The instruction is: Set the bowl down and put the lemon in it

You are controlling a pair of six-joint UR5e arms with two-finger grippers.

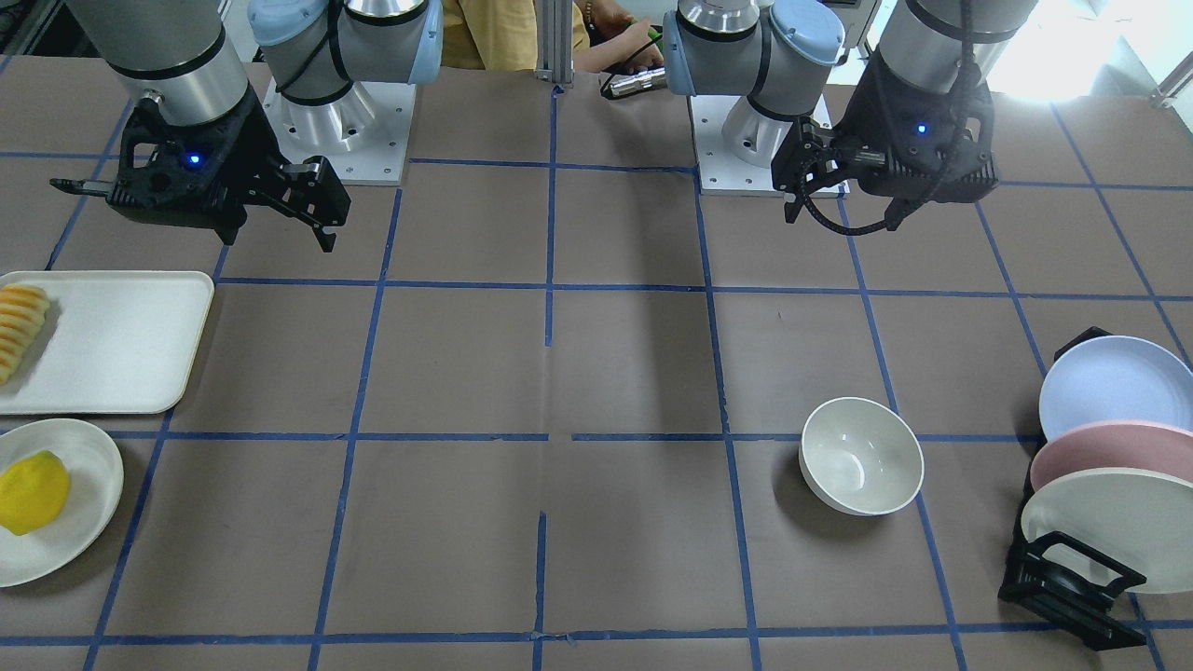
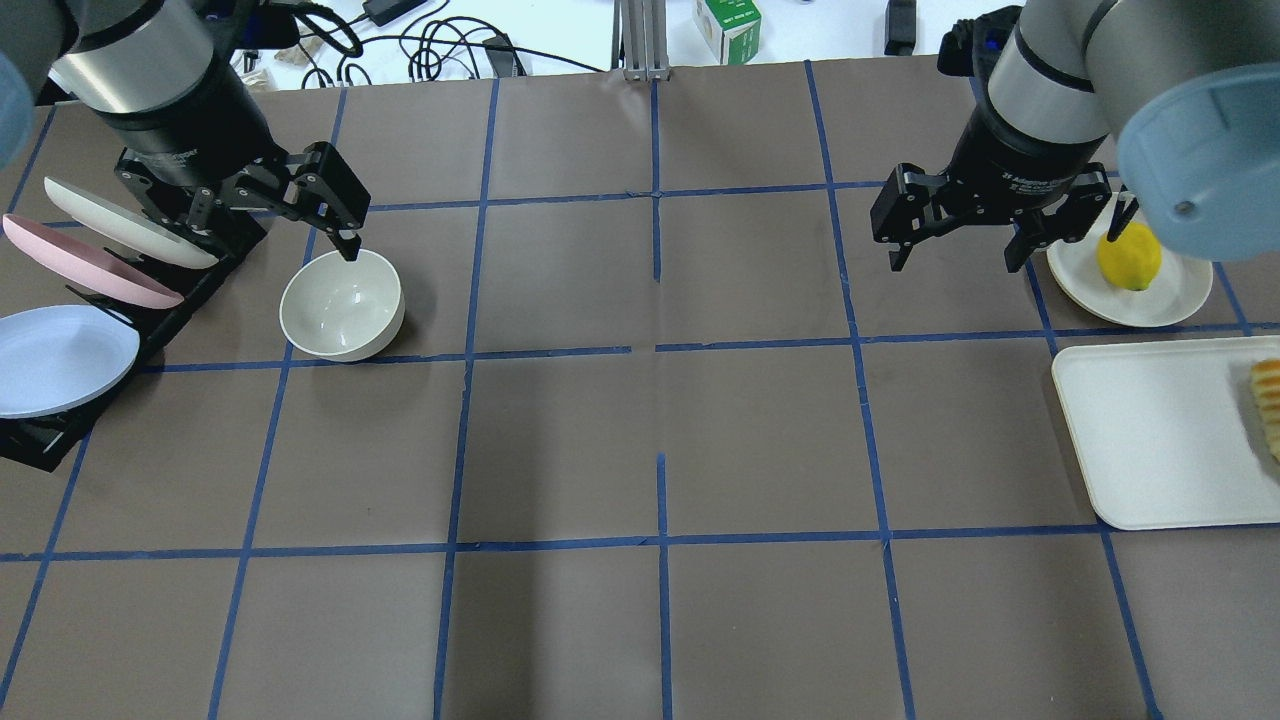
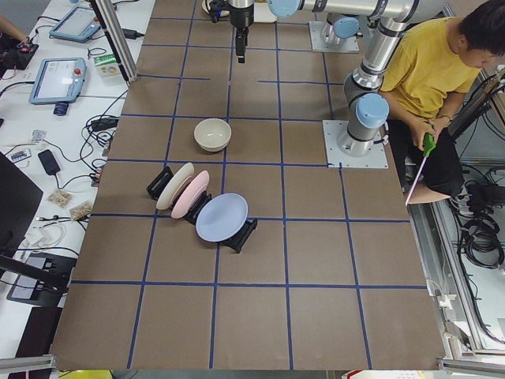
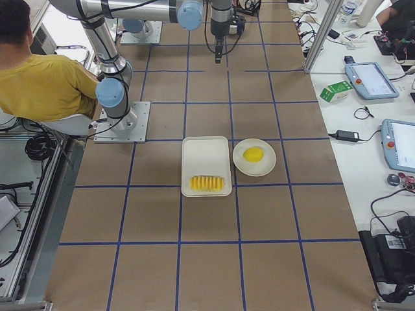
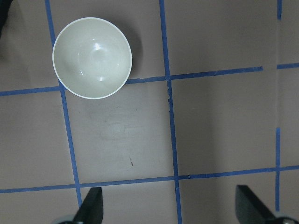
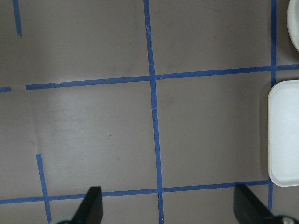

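Here, the bowl (image 2: 342, 305) is set upright on the brown table (image 2: 650, 450) on the robot's left side, just beside the rack of blue, pink and white plates (image 2: 60, 355). The left gripper (image 5: 170, 205) is held above the table near the bowl, fingers spread wide, nothing gripped. The lemon (image 2: 1129, 256) is seen well apart from the bowl, rested on a round white plate (image 2: 1180, 298) next to a white tray (image 2: 1150, 440) bearing sliced food (image 2: 1267, 405). The right gripper (image 2: 952, 262) is likewise held wide open, high above the table.

Sliced food (image 2: 1268, 405) cut by frame edge, lemon (image 2: 1128, 262) partly behind right arm (image 2: 1190, 150)
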